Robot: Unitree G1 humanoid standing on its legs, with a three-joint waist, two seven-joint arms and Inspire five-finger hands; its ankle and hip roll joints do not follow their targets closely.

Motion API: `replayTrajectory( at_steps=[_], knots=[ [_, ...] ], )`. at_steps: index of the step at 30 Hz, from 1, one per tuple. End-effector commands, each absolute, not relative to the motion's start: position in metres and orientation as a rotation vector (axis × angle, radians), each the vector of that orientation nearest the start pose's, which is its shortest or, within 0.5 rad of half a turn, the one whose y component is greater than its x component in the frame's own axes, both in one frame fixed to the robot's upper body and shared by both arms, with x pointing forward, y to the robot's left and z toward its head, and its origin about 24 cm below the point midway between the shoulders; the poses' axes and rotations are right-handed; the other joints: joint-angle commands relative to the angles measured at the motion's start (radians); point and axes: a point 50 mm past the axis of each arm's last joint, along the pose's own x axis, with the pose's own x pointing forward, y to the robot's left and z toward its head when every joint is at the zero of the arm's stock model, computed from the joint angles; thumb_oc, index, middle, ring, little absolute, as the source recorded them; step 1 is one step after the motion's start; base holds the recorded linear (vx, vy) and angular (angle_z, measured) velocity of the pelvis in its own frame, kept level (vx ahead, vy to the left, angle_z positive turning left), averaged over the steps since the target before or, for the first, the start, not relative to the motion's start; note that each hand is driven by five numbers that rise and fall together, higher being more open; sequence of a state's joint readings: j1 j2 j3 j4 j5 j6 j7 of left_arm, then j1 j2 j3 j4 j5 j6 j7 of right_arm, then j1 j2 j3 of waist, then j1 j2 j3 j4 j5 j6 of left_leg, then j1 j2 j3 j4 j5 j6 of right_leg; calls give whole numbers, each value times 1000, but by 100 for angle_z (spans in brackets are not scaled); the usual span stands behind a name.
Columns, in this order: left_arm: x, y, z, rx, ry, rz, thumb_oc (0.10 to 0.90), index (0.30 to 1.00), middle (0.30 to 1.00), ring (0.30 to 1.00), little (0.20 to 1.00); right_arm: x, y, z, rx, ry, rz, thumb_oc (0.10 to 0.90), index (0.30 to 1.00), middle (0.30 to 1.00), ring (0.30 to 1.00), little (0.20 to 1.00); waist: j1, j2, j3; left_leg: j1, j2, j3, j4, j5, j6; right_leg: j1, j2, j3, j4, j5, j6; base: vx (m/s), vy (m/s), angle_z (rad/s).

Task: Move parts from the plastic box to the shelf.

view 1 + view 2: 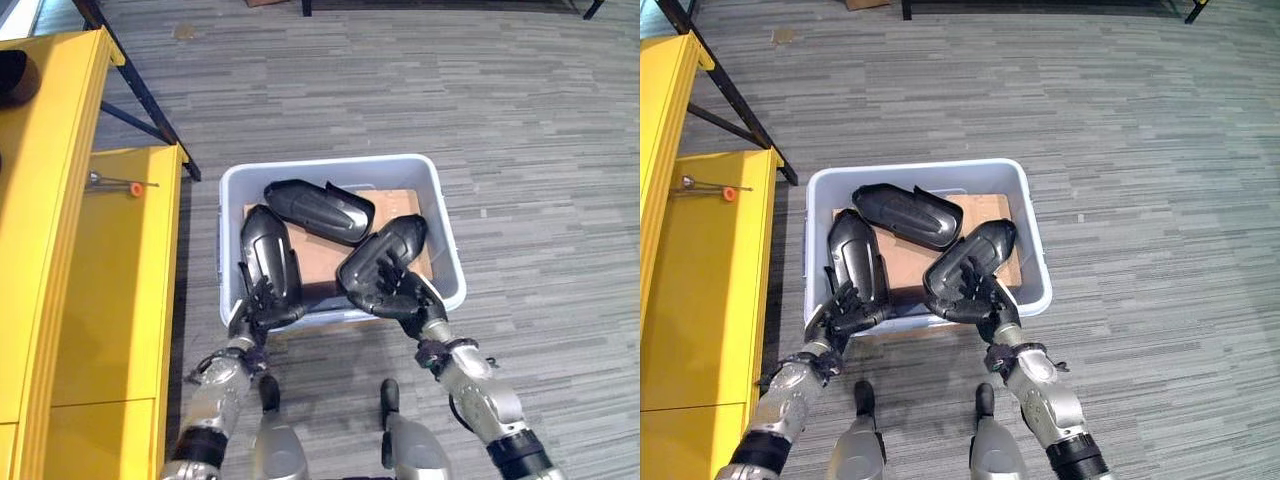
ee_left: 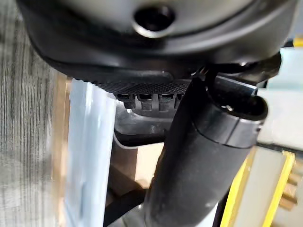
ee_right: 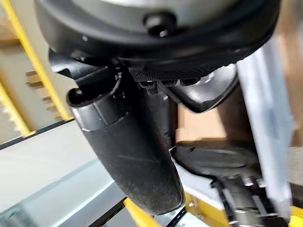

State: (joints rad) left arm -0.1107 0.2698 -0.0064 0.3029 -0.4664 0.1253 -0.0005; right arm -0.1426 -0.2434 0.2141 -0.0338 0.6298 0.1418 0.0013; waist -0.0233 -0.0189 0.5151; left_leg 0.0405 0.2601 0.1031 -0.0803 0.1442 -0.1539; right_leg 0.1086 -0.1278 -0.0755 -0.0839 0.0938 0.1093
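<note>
A pale plastic box (image 1: pixel 330 165) stands on the floor with three black moulded parts lying on a cardboard sheet (image 1: pixel 320 258) inside. My left hand (image 1: pixel 255 310) reaches over the near rim, its straight fingers resting on the near end of the left part (image 1: pixel 268 255). My right hand (image 1: pixel 405 295) lies with spread fingers on the near end of the right part (image 1: pixel 390 250). The third part (image 1: pixel 318 210) lies across the back, untouched. The yellow shelf (image 1: pixel 110 280) stands to the left of the box. Both thumbs (image 2: pixel 203 142) (image 3: pixel 128 151) stick out straight in the wrist views.
A thin tool with an orange tip (image 1: pixel 125 185) lies on the shelf's lower level. A dark object (image 1: pixel 15 75) sits on the upper level. Black frame legs (image 1: pixel 140 90) slant down behind the shelf. Grey carpet surrounds the box.
</note>
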Motion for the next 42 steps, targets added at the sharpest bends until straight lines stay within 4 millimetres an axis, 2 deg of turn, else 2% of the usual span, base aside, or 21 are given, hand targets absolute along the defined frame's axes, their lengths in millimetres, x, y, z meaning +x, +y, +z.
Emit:
replayTrajectory(
  at_steps=[1, 4, 7, 13, 17, 20, 22, 24, 27, 30, 36, 42],
  knots=[
    [269, 221, 29, -193, 164, 86, 900, 1000, 1000, 1000, 1000, 273, -127, 145, 438, -304, 343, 900, 1000, 1000, 1000, 1000, 28, 9, 2, 105, 46, -23, 8, -48, 51, -45, -84, -14, 87, 17, -79, 0, 0, 0],
    [271, 221, 53, -183, 71, 72, 900, 1000, 1000, 1000, 1000, 269, -127, 157, 417, -354, 352, 900, 1000, 1000, 1000, 1000, 29, 8, 2, 107, 43, -24, 10, -46, 51, -38, -86, -17, 84, 18, -79, 0, 11, 2],
    [269, 211, 77, -193, -30, 23, 900, 1000, 1000, 1000, 1000, 266, -127, 175, 361, -426, 350, 900, 1000, 1000, 1000, 1000, 29, 3, 5, 106, 43, -23, 14, -43, 51, -33, -90, -18, 80, 21, -76, 0, 0, 0],
    [265, 203, 83, -195, -56, -12, 900, 1000, 1000, 1000, 1000, 266, -119, 186, 319, -456, 381, 900, 1000, 1000, 1000, 1000, 39, -14, 5, 103, 47, -20, 17, -42, 48, -29, -92, -18, 75, 24, -73, 1, 1, 1],
    [264, 202, 89, -180, -78, -15, 900, 1000, 1000, 1000, 1000, 270, -122, 196, 238, -494, 356, 900, 1000, 1000, 1000, 1000, 45, -21, 5, 90, 48, -20, 19, -40, 46, -37, -91, -19, 74, 25, -72, 0, 0, 0],
    [261, 197, 94, -177, -98, -35, 900, 1000, 1000, 1000, 1000, 287, -127, 200, 104, -496, 302, 900, 1000, 1000, 1000, 1000, 56, -30, 5, 65, 51, -22, 27, -38, 45, -56, -90, -18, 76, 29, -71, 0, 0, 0],
    [261, 196, 95, -176, -104, -39, 900, 1000, 1000, 1000, 1000, 291, -129, 200, 71, -489, 293, 900, 1000, 1000, 1000, 1000, 59, -31, 5, 60, 51, -23, 29, -39, 45, -59, -89, -18, 76, 29, -72, 0, 0, 0],
    [256, 191, 100, -177, -125, -61, 900, 1000, 1000, 1000, 1000, 307, -141, 200, -87, -473, 228, 900, 1000, 1000, 1000, 1000, 70, -30, 5, 53, 57, -22, 27, -44, 43, -63, -85, -20, 76, 24, -72, 16, -2, 2],
    [255, 184, 100, -200, -123, -89, 900, 1000, 1000, 1000, 1000, 328, -149, 192, -145, -402, 195, 900, 1000, 1000, 1000, 1000, 84, -29, 5, 35, 61, -25, 29, -45, 41, -76, -83, -22, 80, 25, -72, 7, -7, 5],
    [254, 181, 98, -211, -114, -102, 900, 1000, 1000, 1000, 1000, 342, -165, 196, -246, -383, 128, 900, 1000, 1000, 1000, 1000, 91, -25, 5, 15, 63, -28, 31, -45, 40, -94, -82, -23, 83, 28, -72, -5, 1, 4],
    [254, 170, 98, -231, -111, -141, 900, 1000, 1000, 1000, 1000, 354, -185, 211, -361, -403, 44, 900, 1000, 1000, 1000, 1000, 106, -19, 5, -42, 70, -40, 43, -45, 39, -141, -83, -30, 100, 32, -71, -2, -1, 1],
    [258, 159, 98, -255, -106, -178, 900, 1000, 1000, 1000, 1000, 364, -192, 226, -485, -418, 3, 900, 1000, 1000, 1000, 1000, 114, -11, 5, -95, 72, -50, 59, -40, 39, -179, -87, -35, 114, 34, -71, 1, 2, 4]
  ],
)
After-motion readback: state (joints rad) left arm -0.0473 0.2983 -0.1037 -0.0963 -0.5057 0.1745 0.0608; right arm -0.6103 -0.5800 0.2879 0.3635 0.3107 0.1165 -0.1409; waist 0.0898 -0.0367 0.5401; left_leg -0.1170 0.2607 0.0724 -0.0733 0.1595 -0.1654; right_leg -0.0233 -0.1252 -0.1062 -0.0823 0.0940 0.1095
